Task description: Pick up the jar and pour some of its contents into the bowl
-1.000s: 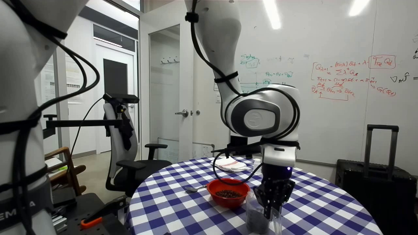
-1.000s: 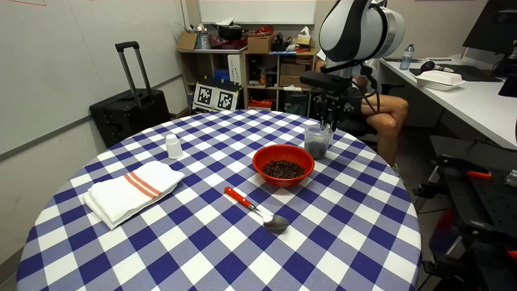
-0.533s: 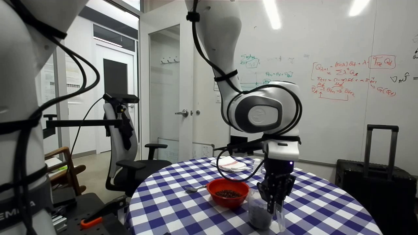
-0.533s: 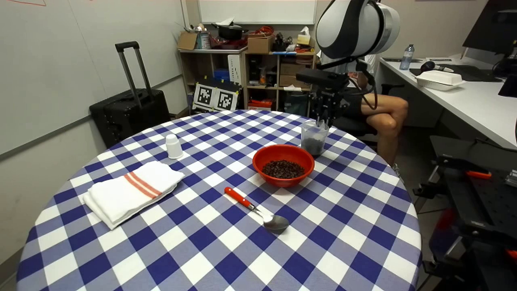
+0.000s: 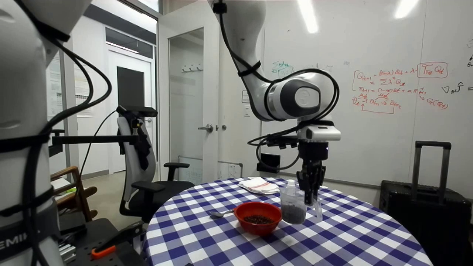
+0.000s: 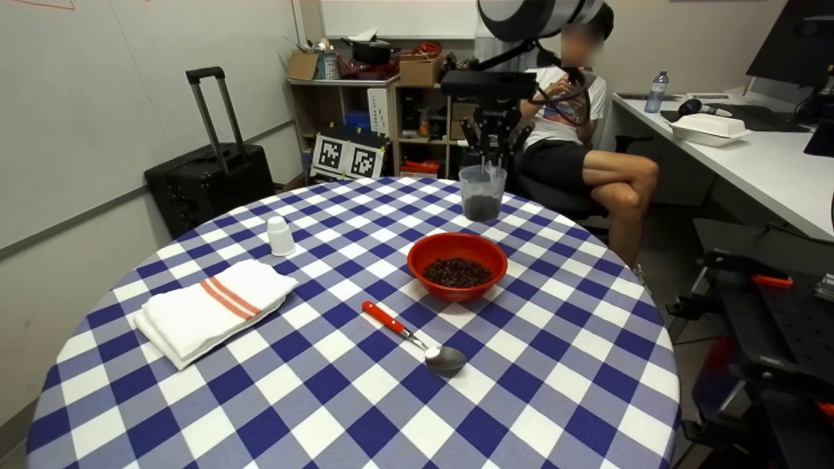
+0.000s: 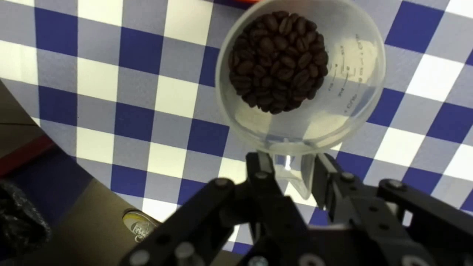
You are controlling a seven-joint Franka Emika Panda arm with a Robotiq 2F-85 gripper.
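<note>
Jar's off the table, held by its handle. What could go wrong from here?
The gripper pinches the jar only by its handle, so it might twist when tipped. The jar isn't over the bowl yet, so tipping early could scatter coffee beans on the tablecloth. The bowl already holds dark beans, so a heavy pour might overfill it.

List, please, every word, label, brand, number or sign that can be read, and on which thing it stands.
"EMI", partly hidden, on the robot arm.
"Qt", handwritten in red on the whiteboard; its other writing is largely unclear.
Jar: measuring marks, too blurred to read surely.
Upright white box, wall posters: lettering too small.
</note>
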